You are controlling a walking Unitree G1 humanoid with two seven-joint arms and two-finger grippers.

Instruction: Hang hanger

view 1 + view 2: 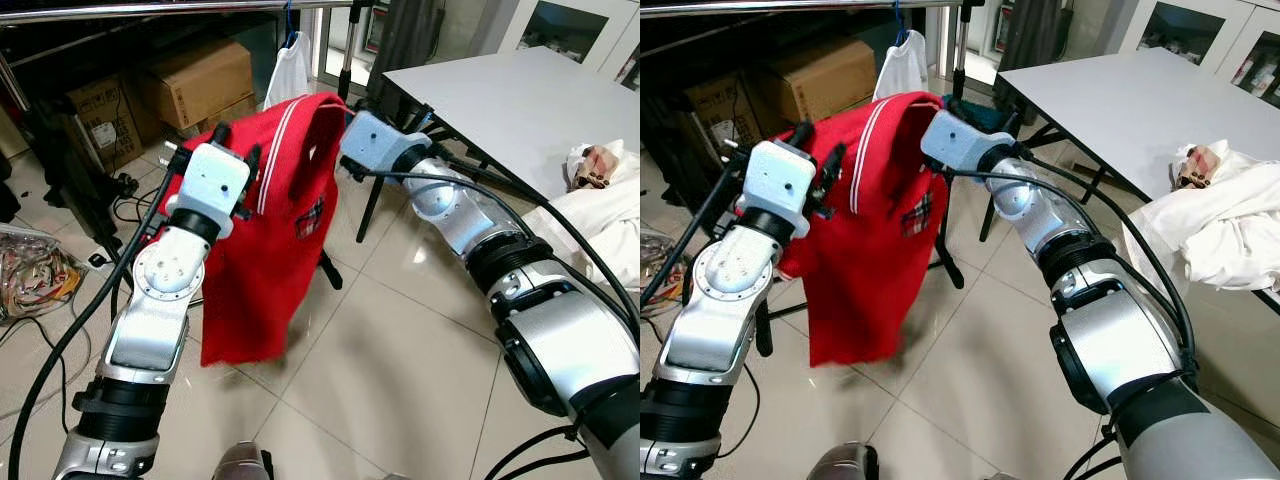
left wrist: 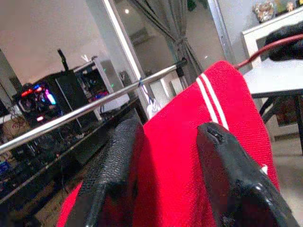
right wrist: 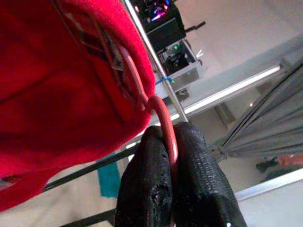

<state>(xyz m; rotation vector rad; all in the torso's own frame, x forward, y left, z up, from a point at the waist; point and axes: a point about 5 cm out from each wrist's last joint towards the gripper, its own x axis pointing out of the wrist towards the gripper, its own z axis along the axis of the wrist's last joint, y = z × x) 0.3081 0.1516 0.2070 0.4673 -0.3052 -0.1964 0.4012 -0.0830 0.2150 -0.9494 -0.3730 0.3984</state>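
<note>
Right gripper (image 3: 169, 156) fingers pressed together on the hook of the red hanger (image 3: 161, 120), which carries the red shirt (image 1: 275, 230) — hook rises straight out of the fingertips, shirt collar just past them, the metal clothes rail (image 2: 94, 106) beyond and above. Left gripper (image 2: 180, 156) fingers apart and empty, with the shirt's shoulder beyond them. Both arms raised and reaching forward, right bent at the elbow — shirt hangs between the two grippers above the tiled floor (image 1: 400, 340), grey table (image 1: 520, 100) off to the right arm's outer side.
</note>
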